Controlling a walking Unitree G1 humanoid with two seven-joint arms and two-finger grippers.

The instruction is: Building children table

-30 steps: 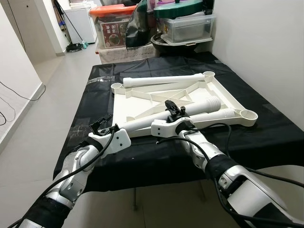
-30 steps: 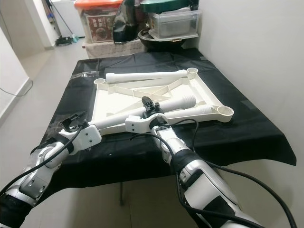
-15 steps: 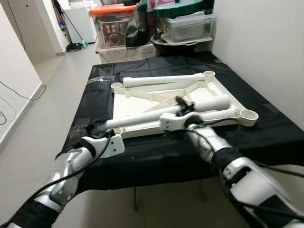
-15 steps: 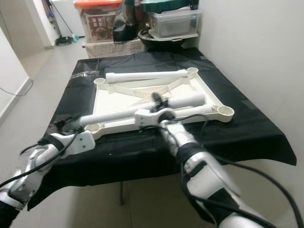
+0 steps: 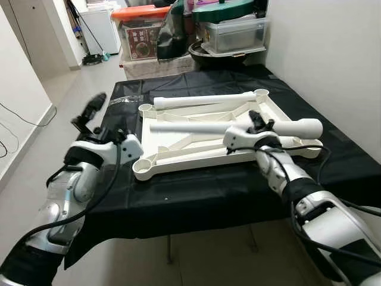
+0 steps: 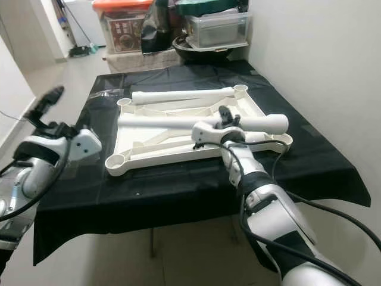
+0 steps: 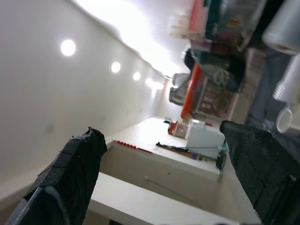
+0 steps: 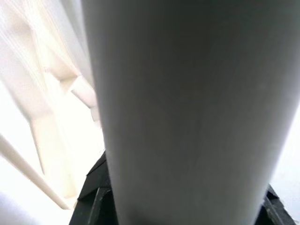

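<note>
A white child's tabletop lies upside down on the black-covered table, with round leg sockets at its corners. One white leg rests along its far edge. My right gripper is shut on a second white leg, holding it level just above the tabletop's middle. In the right wrist view that leg runs close past the black fingers. My left gripper is raised off the table's left side, open and holding nothing, its fingers spread wide.
Storage boxes and bins are stacked behind the table's far end. A white wall runs along the right. Open floor lies to the left, with a cable near the wall. Crumpled clear plastic sits on the table's far left.
The right gripper has carried the leg rightward and farther over the tabletop. The left gripper has come away from the leg's near end and risen up to the left, open.
</note>
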